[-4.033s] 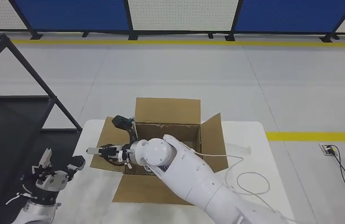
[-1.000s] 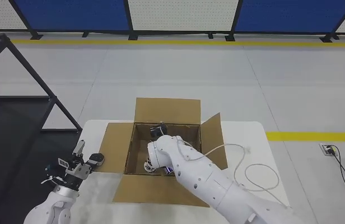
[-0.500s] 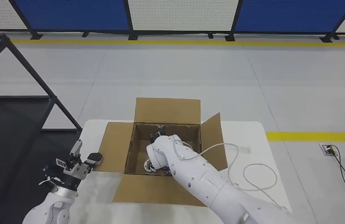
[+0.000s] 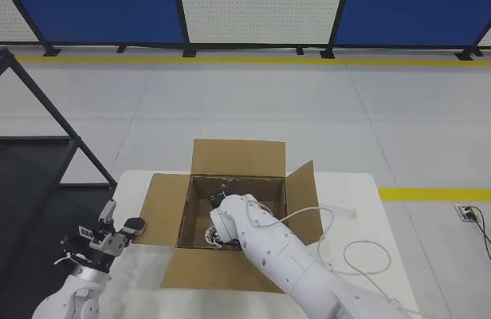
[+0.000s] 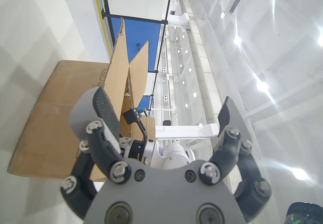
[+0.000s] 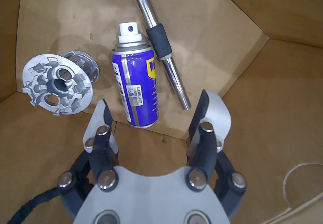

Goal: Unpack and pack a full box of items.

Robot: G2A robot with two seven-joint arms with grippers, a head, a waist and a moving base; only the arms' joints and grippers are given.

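An open cardboard box [image 4: 301,203] stands on the white table [image 4: 361,211]. My right arm reaches down into it; my right gripper [image 6: 155,104] hangs open just above a blue spray can [image 6: 135,83] lying on the box floor. Beside the can lie a chrome tube with a black sleeve [image 6: 154,30] and a grey metal hub [image 6: 56,83]. My left gripper [image 5: 164,106] is open and empty, off the table's left edge, beside the box's outer wall [image 5: 58,119]. In the top view the left gripper [image 4: 110,227] sits left of the box flap.
A black rack [image 4: 22,159] stands at the left of the table. A white cable [image 4: 353,255] loops over the table to the right of the box. The box's flaps [image 4: 237,155] stand open on all sides.
Four seconds ago the right gripper was over the left flap outside the box; it has since gone down inside the box. The left gripper sank and shifted slightly toward the box.
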